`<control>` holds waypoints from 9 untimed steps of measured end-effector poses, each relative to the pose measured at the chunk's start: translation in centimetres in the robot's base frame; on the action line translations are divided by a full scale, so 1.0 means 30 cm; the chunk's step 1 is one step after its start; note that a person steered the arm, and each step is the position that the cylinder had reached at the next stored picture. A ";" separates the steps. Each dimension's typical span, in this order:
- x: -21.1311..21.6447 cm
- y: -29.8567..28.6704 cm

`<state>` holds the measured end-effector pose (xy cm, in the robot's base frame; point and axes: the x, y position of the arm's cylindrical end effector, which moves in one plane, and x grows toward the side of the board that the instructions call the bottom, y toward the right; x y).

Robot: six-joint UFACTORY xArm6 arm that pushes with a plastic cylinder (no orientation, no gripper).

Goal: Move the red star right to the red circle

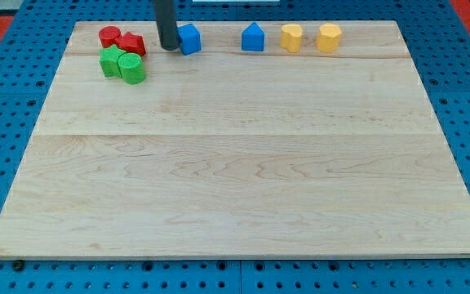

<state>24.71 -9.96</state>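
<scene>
The red star (131, 43) lies near the view's top left, touching the right side of the red circle (109, 36). My tip (170, 47) stands to the right of the red star with a small gap between them. It sits just left of a blue block (190, 38) and partly hides its left edge.
A green star (113, 61) and a green cylinder (133, 69) sit just below the red pair. A blue house-shaped block (253, 37) and two yellow blocks (291, 37) (328, 37) line the board's top edge to the right. The wooden board (235, 180) ends close behind this row.
</scene>
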 end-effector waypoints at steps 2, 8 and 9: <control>0.048 0.002; 0.028 -0.320; -0.034 -0.353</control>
<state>23.67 -20.55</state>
